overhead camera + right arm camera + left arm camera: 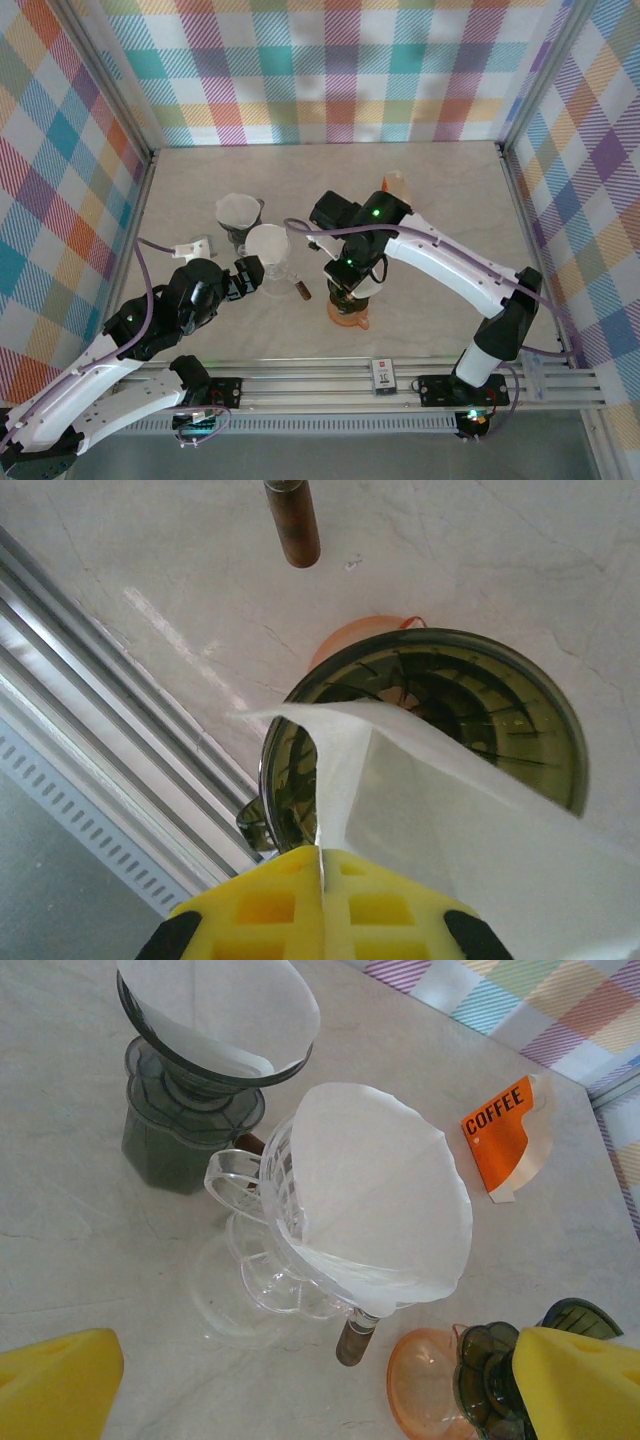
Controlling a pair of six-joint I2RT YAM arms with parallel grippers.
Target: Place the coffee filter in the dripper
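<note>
Yellow right fingers [262,905], clamped on the coffee filter [450,800] by its edge, needed to lower it centred into the dark green dripper [480,690] before releasing; left fingers [55,1385] stood open.

Left of centre, the rear dripper [238,215] stands just behind and left of the front dripper [267,250], each with a filter in it, a short handle sticks out right of the front one, and further right a third dripper [430,680] sits stacked on a base [352,320] with a coffee filter [450,810] above its rim, and a filter pack [397,183] lies well behind.
</note>
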